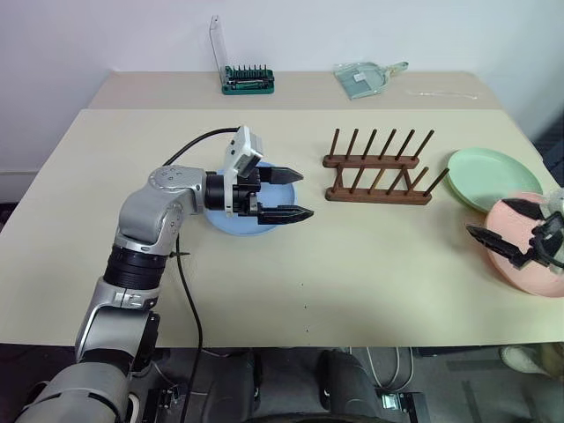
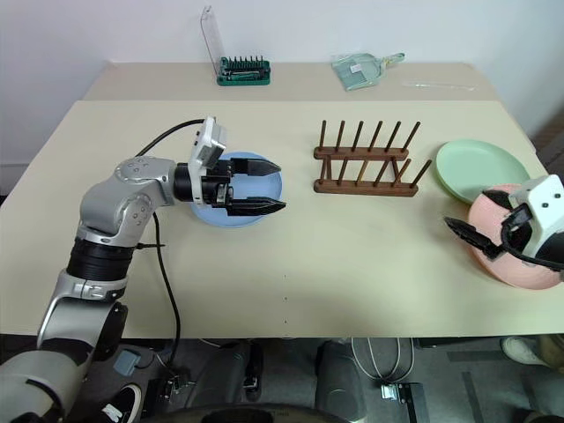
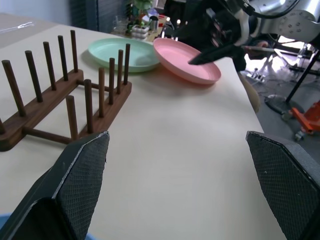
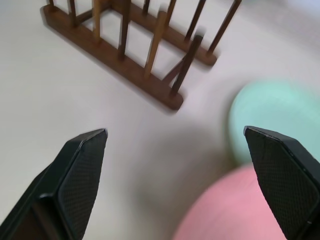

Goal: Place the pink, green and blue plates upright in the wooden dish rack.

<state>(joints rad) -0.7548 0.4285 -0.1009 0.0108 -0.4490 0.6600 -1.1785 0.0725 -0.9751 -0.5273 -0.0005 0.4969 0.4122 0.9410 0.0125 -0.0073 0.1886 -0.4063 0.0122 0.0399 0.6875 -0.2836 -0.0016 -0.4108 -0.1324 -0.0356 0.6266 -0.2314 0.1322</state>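
The light blue plate point(image 1: 242, 226) lies flat left of centre on the table. My left gripper point(image 1: 305, 194) hovers over its right side, open and empty, pointing toward the wooden dish rack point(image 1: 377, 176), which stands empty at centre right. To the rack's right lies the green plate point(image 1: 492, 176). In front of it, the pink plate point(image 1: 520, 260) rests by the table's right edge. My right gripper point(image 1: 489, 217) is open above the pink plate's left rim, holding nothing. In the left wrist view the rack point(image 3: 60, 95), green plate point(image 3: 125, 52) and pink plate point(image 3: 190, 65) lie ahead.
A green bit holder with a raised clear lid point(image 1: 248, 81) and a clear plastic scoop point(image 1: 366, 77) sit on the rear table. A black cable point(image 1: 189, 291) hangs from my left arm over the front edge. Bare tabletop point(image 1: 370, 264) stretches in front of the rack.
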